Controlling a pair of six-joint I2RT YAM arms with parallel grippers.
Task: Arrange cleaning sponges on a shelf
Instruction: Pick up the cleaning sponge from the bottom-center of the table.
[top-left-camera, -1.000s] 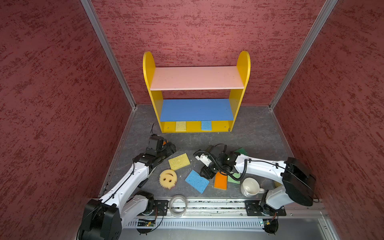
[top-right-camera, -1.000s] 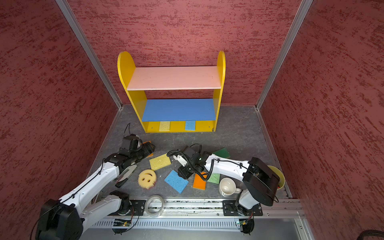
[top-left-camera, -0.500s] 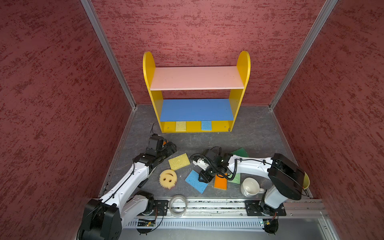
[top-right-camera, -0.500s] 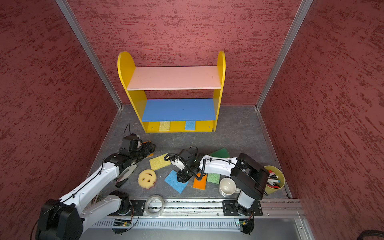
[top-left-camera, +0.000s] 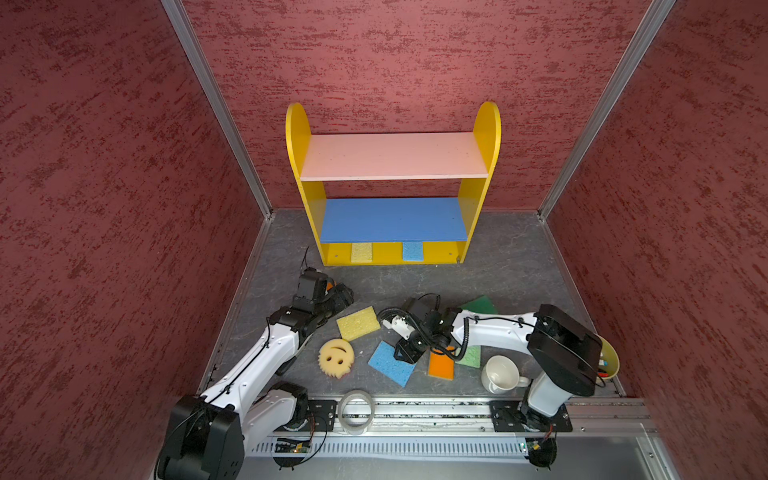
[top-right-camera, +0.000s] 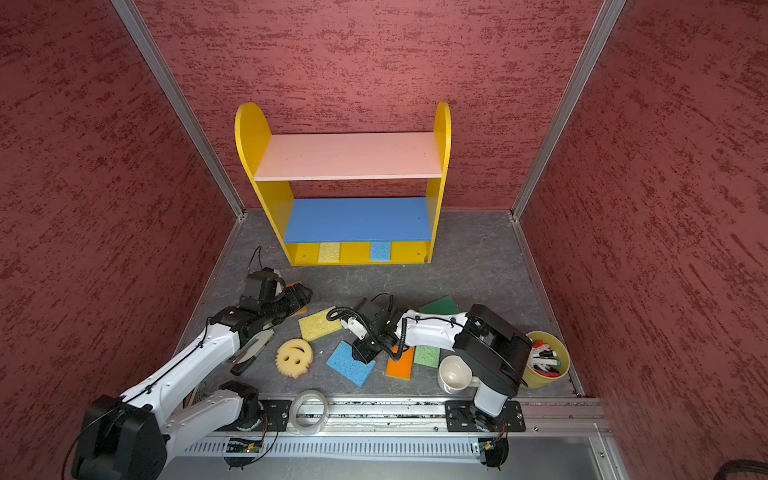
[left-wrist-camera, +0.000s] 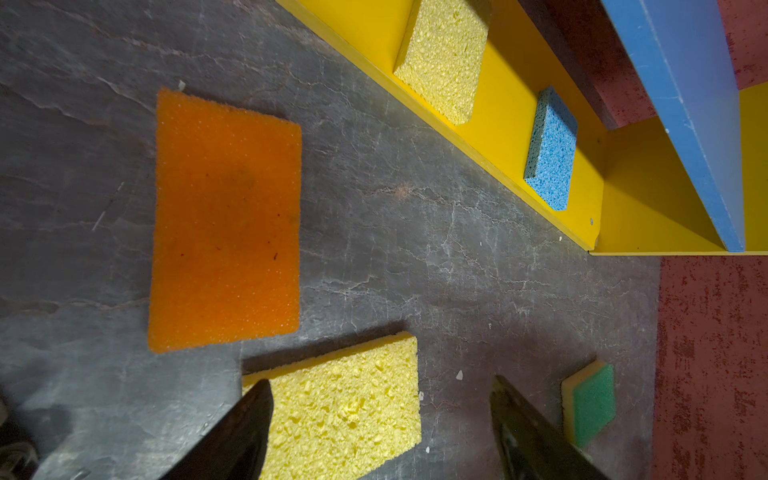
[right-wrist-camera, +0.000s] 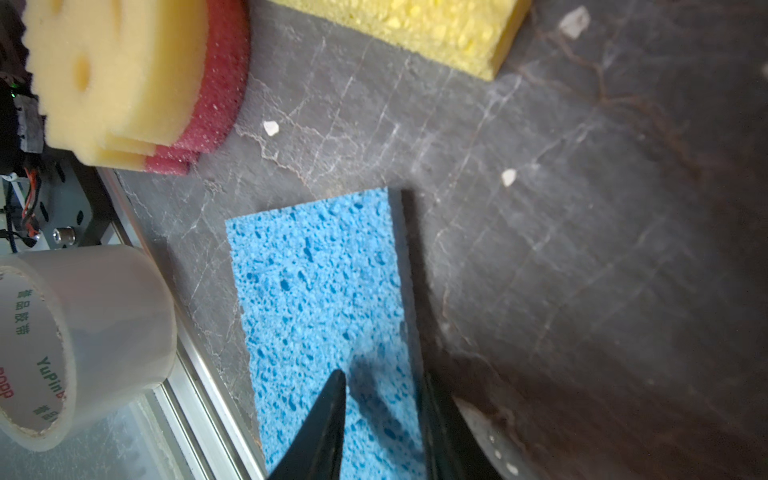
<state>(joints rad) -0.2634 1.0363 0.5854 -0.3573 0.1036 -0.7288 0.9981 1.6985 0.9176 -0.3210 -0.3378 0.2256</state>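
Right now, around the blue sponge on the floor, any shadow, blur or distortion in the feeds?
Right wrist view: the right gripper throws a shadow on the blue sponge, and the floor past its edge goes dark. Left wrist view: a dim patch on the orange sponge; the fingers of the left gripper look soft. Both top views: even light, sharp, walls splayed by the wide lens.

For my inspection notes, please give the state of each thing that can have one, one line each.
shelf: upright, base holds yellow sponge, blue sponge; upper boards bare
left gripper: open, empty
right gripper: closing, astride loose blue sponge edge
smiley sponge: lying face up
mug: upright
tape ring: lying flat
pen cup: upright, holding pens
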